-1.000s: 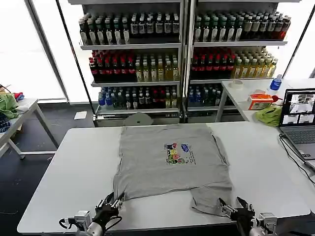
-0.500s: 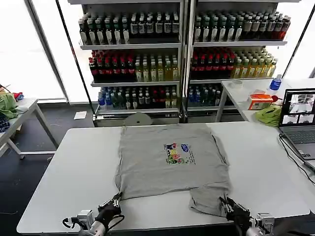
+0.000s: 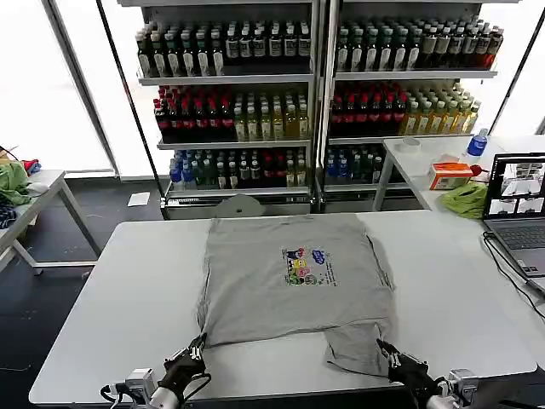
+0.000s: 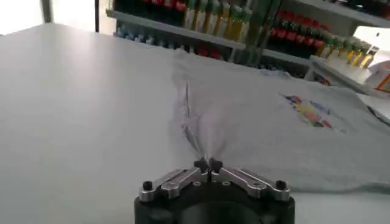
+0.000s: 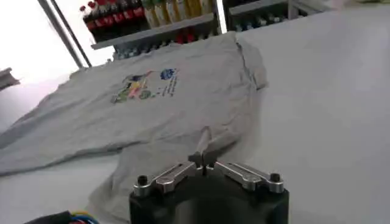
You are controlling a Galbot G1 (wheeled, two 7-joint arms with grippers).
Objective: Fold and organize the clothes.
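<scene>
White table (image 3: 102,290) before drink shelves (image 3: 315,94) carries grey shirt (image 3: 289,281), spread flat, collar end right, long axis running left to right. Left gripper (image 4: 208,165) fingers pinched on near-left hem; right gripper (image 5: 205,160) fingers pinched on near sleeve fabric. Both equally near.

- A light grey short-sleeved shirt (image 3: 294,277) lies spread print-side up on the white table, collar end toward the right.
- A small multicoloured print (image 3: 305,266) sits on the chest (reds, yellows, blues).
- The near side is uneven: the sleeve at its right hangs lower as a rumpled flap (image 3: 353,349) close to the table's front edge.
- At each near corner the cloth is pinched up into a small ridge (image 4: 194,131), creases fanning out from it.
</scene>
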